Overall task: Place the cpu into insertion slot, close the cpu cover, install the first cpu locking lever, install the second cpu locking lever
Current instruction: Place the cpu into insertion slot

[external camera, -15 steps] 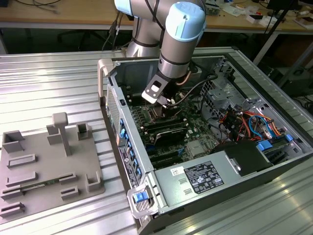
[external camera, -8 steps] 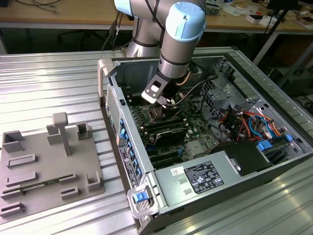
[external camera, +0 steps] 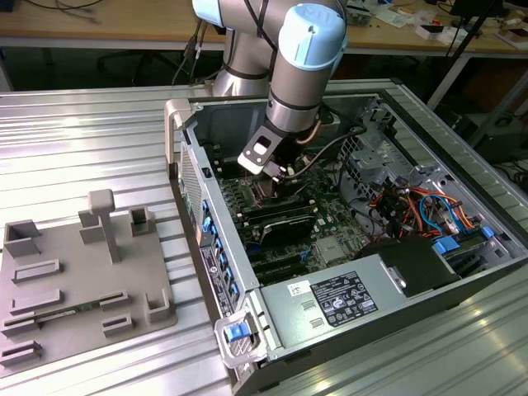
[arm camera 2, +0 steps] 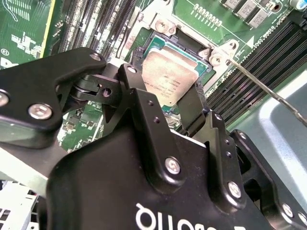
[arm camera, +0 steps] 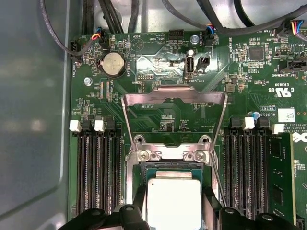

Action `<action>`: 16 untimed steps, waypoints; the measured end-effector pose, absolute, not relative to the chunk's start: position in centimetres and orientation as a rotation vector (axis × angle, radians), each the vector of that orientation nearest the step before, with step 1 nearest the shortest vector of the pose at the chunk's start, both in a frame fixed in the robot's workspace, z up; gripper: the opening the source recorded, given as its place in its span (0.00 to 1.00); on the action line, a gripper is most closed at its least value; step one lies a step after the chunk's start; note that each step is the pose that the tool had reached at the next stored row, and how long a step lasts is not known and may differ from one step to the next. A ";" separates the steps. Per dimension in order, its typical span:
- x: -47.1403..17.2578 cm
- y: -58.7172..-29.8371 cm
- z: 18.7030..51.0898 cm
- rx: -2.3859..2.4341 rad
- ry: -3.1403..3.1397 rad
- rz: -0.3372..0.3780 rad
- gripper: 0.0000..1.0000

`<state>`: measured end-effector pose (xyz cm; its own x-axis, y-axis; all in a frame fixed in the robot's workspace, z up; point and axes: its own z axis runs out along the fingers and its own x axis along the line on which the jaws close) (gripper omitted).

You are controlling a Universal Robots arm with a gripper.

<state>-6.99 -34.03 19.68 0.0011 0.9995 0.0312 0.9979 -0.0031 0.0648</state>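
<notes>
Ribbed metal table (external camera: 99, 140): at the exterior view's left, a grey fixture tray (external camera: 49, 289); at its right, the open computer case (external camera: 330, 305), with the arm reaching in. In both wrist views, the gripper (arm camera 2: 165, 93) has its fingers closed against opposite edges of the cpu (arm camera: 173, 203), at the insertion slot (arm camera: 135, 184). In the first wrist view, the cpu cover (arm camera: 175, 93) lies open.

Tight quarters inside the computer case (external camera: 216, 243): the open cpu cover (arm camera: 175, 95) rises just beyond the hand (arm camera 2: 165, 96), black memory slots (arm camera: 96, 172) flank it on both sides, cables (arm camera: 103, 17) crowd the far wall; the case's open top leaves room above.
</notes>
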 end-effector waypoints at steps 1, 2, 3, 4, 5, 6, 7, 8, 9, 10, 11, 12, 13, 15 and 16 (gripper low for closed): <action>-7.0 -34.0 19.7 2.208 2.198 0.105 0.54; -7.0 -34.0 19.7 2.210 2.197 0.105 0.54; -6.9 -34.0 19.7 2.210 2.197 0.105 0.54; -6.9 -34.0 19.7 2.210 2.197 0.105 0.54; -6.9 -34.0 19.7 2.208 2.198 0.105 0.54; -6.9 -34.0 19.7 2.207 2.200 0.105 0.54; -6.9 -33.9 19.7 2.203 2.204 0.104 0.54; -6.9 -33.8 19.6 2.202 2.205 0.105 0.54; -6.9 -33.8 19.6 2.201 2.207 0.105 0.54; -6.9 -33.8 19.6 2.200 2.207 0.105 0.54; -6.9 -33.8 19.6 2.200 2.207 0.105 0.54; -7.0 -33.8 19.6 2.200 2.207 0.104 0.54; -6.9 -33.8 19.6 2.201 2.206 0.105 0.54; -6.9 -33.8 19.6 2.201 2.207 0.104 0.54; -6.9 -33.8 19.6 2.201 2.207 0.104 0.54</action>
